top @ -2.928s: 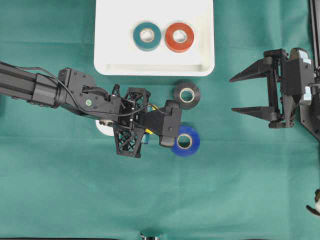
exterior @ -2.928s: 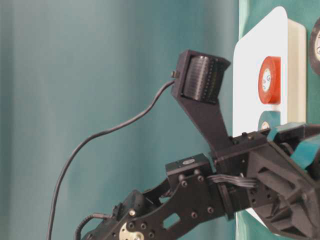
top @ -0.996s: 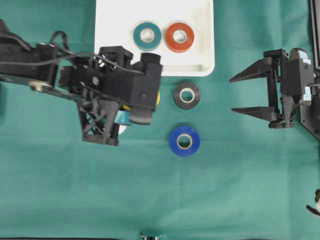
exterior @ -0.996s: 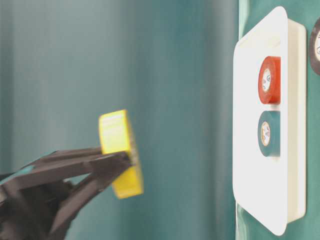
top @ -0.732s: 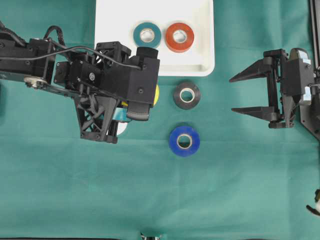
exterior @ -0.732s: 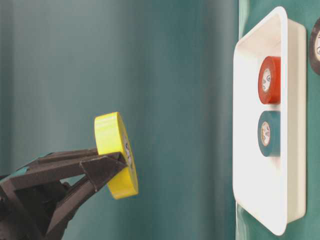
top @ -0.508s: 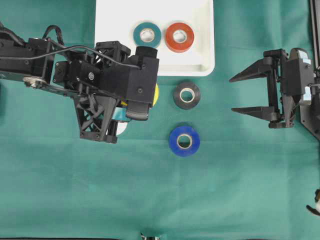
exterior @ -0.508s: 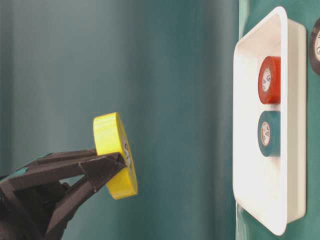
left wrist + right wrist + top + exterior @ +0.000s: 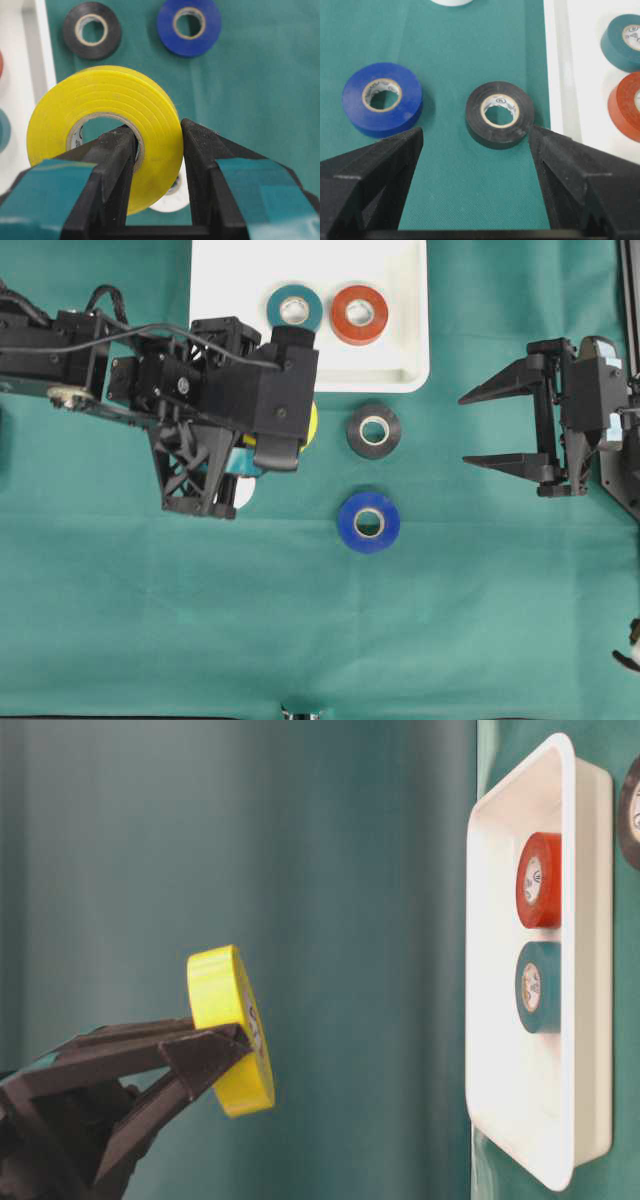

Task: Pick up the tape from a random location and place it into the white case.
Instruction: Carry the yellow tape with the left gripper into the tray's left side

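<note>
A yellow tape [image 9: 105, 105] roll hangs in the air, and my left gripper [image 9: 157, 132] is shut on its wall, with one finger through the core. In the overhead view it shows as a yellow sliver [image 9: 312, 426] under the wrist, just below the white case [image 9: 310, 380]. The table-level view shows the roll [image 9: 228, 1020] held well above the case [image 9: 590, 970]. A teal roll [image 9: 294, 312] and a red roll [image 9: 359, 314] lie in the case. My right gripper [image 9: 464, 429] stands open at the right, empty, facing the black roll [image 9: 500, 115].
On the green cloth lie a black roll [image 9: 373, 430] just below the case, a blue roll [image 9: 369, 522] below that, and a white roll [image 9: 240, 492] partly under my left arm. A black rail runs along the bottom edge.
Since the earliest frames my left gripper has risen from the cloth with the yellow tape and moved up-left toward the case. Over the last second it hardly moved. The right arm stayed still.
</note>
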Tool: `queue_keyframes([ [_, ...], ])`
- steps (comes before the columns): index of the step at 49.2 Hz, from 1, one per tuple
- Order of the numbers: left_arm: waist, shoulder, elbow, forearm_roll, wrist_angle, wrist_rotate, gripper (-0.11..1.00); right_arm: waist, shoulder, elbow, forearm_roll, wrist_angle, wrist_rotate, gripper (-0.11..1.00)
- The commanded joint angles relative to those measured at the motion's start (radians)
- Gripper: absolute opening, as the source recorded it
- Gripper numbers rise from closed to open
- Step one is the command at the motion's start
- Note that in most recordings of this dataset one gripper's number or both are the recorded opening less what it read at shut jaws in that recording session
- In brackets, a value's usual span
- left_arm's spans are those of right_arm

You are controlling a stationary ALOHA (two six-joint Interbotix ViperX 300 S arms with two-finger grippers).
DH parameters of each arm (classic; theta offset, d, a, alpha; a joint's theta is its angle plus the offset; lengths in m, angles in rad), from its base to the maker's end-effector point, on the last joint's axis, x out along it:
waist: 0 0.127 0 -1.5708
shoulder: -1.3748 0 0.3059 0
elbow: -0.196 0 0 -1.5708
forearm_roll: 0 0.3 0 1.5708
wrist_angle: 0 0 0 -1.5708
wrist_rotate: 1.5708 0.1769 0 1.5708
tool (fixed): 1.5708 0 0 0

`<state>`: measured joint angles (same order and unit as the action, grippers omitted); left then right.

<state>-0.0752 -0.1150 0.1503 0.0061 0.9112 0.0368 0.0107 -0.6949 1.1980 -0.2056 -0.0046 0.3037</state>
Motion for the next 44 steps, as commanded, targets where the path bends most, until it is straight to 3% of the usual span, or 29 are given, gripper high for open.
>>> queue_keyframes([
  [1,0.028,-0.028,-0.011,0.003,-0.005,0.000,0.24,-0.002,0.000,-0.023,-0.002,-0.003,0.000,0.82],
  [34,0.267,-0.066,0.037,0.003,-0.002,0.005,0.24,-0.002,0.000,-0.025,-0.002,0.006,-0.002,0.82],
  [44,0.314,-0.077,0.049,0.003,0.002,0.038,0.24,-0.002,0.000,-0.025,-0.002,0.005,-0.002,0.82],
])
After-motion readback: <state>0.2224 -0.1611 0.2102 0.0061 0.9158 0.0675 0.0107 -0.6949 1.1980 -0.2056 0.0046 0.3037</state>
